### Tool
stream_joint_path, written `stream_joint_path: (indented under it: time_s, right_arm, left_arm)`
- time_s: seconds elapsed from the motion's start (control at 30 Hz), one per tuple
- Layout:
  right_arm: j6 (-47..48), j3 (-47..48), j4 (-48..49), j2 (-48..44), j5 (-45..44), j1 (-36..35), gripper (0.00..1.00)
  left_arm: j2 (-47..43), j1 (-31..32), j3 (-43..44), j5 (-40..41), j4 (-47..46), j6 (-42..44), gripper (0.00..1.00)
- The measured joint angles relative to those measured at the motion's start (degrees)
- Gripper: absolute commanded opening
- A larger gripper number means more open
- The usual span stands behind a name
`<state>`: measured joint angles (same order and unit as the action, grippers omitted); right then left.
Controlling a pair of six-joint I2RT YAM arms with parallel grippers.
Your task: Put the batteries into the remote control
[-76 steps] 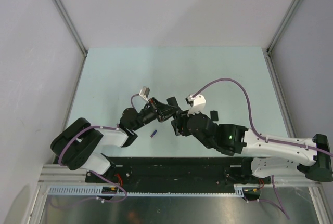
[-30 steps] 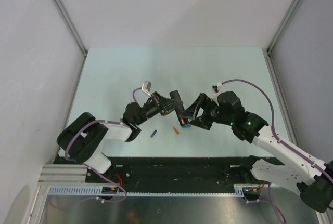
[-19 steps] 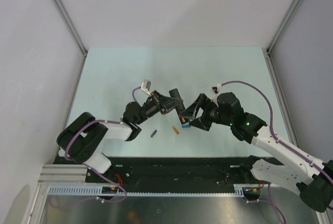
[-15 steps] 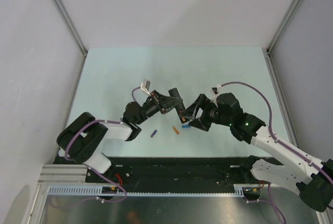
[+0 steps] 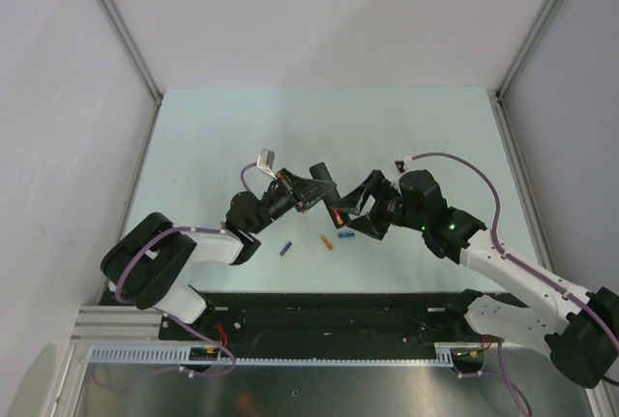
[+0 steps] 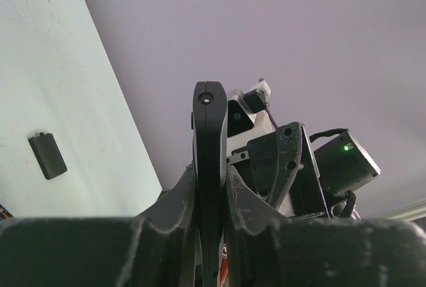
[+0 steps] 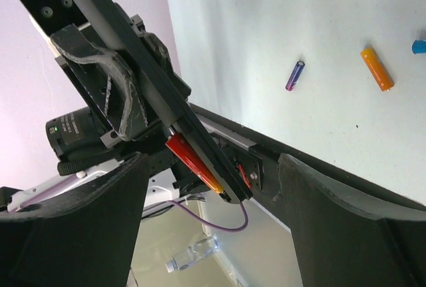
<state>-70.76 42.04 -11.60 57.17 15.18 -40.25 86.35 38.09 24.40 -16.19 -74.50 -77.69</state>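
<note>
Looks halfway: pinching remote control (image 6: 210, 154) in left fingers (image 6: 176, 204), with red battery (image 7: 193, 159) seemingly slotted. Next, keeping the right fingers (image 7: 80, 234) spread near the remote control, above the tabletop (image 5: 222, 136).

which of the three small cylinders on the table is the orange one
The middle cylinder, between the purple-blue cylinder and the blue cylinder. It alone is orange; the other two are bluish.

Remote control (image 6: 209, 147) sits in the left claw (image 6: 210, 186); a battery (image 7: 377, 68) lies on the table (image 5: 213, 146).
</note>
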Motion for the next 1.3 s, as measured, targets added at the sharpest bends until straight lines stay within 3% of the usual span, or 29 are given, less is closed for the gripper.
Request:
stream_joint_path:
  time_s: [1.3]
  right_arm:
    - [-1.7, -1.33, 5.64, 3.06, -0.11, 0.52, 0.72]
  left_arm:
    - [-1.62, 0.04, -0.74, 1.64, 0.17, 1.22, 0.0]
